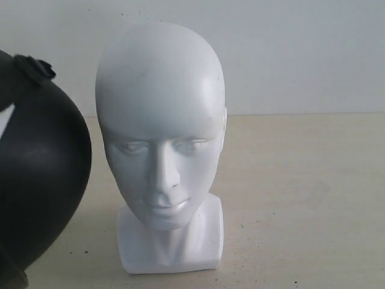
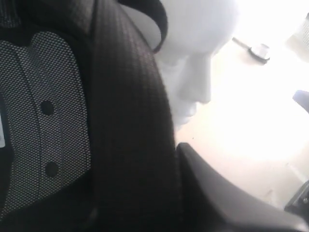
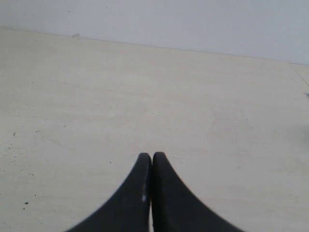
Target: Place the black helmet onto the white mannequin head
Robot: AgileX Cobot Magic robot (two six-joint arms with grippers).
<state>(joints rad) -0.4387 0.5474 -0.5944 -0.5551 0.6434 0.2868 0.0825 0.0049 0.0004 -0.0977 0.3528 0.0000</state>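
helmet: black helmet showing at left edge of ext view, just beside white mannequin head, narrow gap, not on it | head: standing upright on table | L tool: one finger lying along helmet lining, opening can't tell | R tool: tips pressing together, gripping nothing, hanging over table

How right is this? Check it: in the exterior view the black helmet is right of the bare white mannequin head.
Wrong side. The exterior view shows the black helmet left of the white mannequin head, not right. The head is bare, as stated.
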